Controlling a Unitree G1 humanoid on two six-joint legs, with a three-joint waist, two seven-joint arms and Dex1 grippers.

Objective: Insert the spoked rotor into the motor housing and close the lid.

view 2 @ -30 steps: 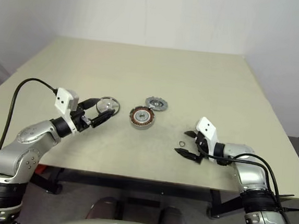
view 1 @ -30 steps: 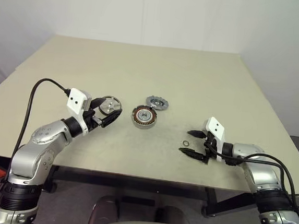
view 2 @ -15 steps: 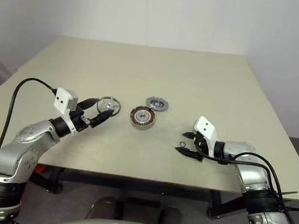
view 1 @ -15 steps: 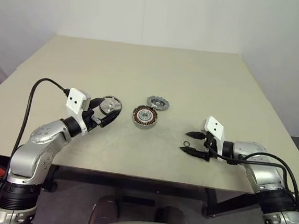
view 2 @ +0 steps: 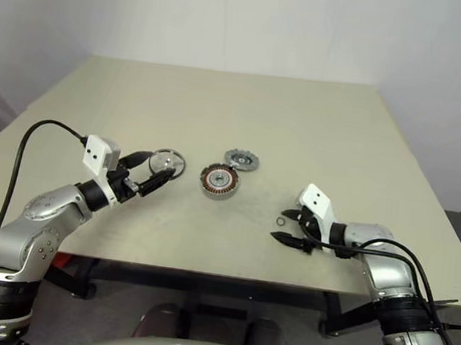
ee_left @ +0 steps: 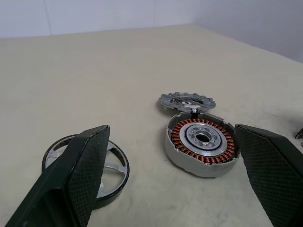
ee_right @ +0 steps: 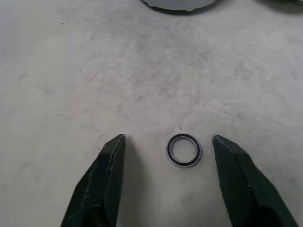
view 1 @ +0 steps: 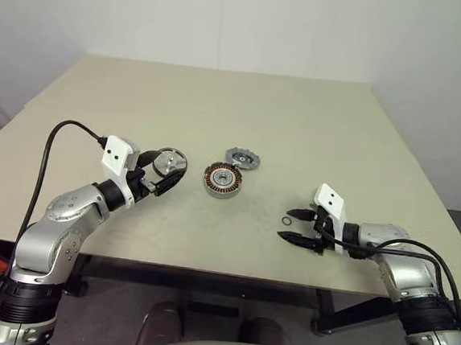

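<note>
The spoked rotor (view 1: 169, 162) lies flat on the table, left of the motor housing (view 1: 223, 179) with its copper windings. The grey lid (view 1: 241, 156) rests just behind the housing, against its rim. My left gripper (view 1: 166, 170) hovers level at the rotor, open wide and holding nothing. In the left wrist view one finger (ee_left: 80, 175) hides part of the rotor (ee_left: 111, 163), and the housing (ee_left: 203, 146) sits farther off between the fingers. My right gripper (view 1: 286, 224) is low over the table, open, its tips either side of a tiny black o-ring (ee_right: 183, 150).
The beige table (view 1: 244, 109) stretches far behind the parts. Its front edge runs close beneath both arms. A black cable loops up from my left wrist.
My right gripper's fingers have drawn closer together around the o-ring and tipped slightly toward the table. The left arm and the parts have stayed still.
</note>
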